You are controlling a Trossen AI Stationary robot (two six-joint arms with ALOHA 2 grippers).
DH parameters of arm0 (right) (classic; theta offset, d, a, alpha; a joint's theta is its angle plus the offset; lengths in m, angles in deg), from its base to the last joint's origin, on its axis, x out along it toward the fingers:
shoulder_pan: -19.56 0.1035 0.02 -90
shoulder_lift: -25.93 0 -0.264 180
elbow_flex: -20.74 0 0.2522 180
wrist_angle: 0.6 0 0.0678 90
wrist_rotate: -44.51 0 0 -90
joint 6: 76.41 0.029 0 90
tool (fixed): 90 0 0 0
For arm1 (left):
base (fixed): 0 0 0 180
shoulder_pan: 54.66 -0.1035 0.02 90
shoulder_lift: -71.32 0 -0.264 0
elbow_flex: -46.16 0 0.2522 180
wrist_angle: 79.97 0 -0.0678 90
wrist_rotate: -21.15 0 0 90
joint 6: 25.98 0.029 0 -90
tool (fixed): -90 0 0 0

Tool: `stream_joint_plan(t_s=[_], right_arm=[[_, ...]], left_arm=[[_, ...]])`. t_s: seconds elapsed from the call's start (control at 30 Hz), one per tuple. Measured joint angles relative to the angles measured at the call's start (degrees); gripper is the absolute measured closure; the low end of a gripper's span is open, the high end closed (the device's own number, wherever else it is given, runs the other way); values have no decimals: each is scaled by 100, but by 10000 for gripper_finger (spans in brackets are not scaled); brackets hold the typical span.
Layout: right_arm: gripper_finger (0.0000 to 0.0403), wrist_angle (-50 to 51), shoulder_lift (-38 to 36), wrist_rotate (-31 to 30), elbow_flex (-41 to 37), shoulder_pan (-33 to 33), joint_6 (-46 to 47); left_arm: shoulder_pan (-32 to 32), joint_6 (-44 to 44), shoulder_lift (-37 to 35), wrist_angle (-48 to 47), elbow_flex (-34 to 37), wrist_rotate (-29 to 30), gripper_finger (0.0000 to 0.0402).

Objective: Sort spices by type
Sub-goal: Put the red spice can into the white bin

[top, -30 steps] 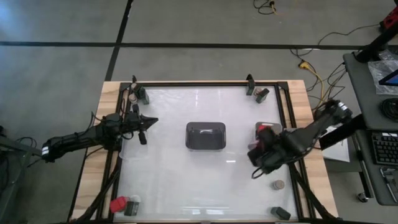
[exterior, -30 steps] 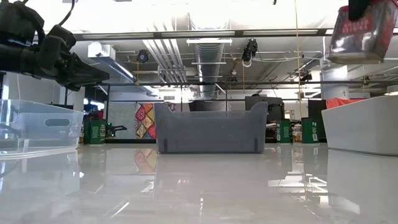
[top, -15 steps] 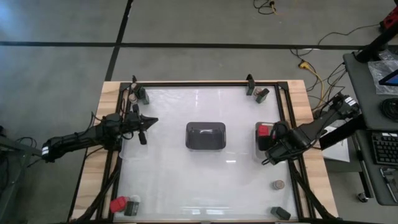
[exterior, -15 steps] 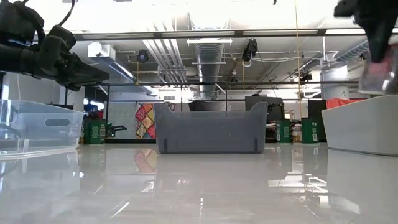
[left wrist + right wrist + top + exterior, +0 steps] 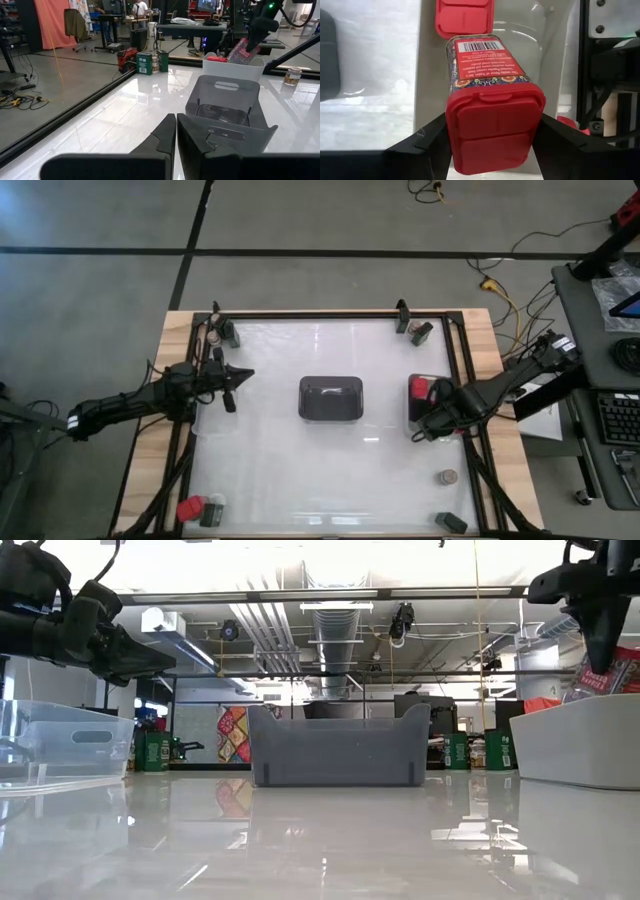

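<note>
Now red-lidded spice container tilts, base-first, into white tray.

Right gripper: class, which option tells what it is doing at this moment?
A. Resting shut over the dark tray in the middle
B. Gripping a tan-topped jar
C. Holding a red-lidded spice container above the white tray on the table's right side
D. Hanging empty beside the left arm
C: the right gripper clamps the red-lidded spice container over the white tray, where another red container already lies.

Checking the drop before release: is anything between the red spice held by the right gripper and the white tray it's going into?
Nothing visible blocks it. The right gripper holds the red spice container over the white tray, where another red one already lies farther along.
</note>
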Motion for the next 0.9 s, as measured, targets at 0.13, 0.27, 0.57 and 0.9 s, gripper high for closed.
stream_joint_plan(t_s=[0.13, 0.27, 0.57, 0.9], right_arm=[[184, 3, -2, 36, 169, 4, -42], [183, 21, -4, 164, 347, 5, -137], [185, 38, -4, 456, 249, -334, -323], [182, -168, 5, 909, 78, -1100, -1269]], left_arm=[[1, 0, 0, 2, 0, 1, 401], [0, 0, 0, 0, -2, 2, 401], [1, 0, -1, 0, -1, 0, 401], [2, 0, 0, 2, 0, 0, 401]])
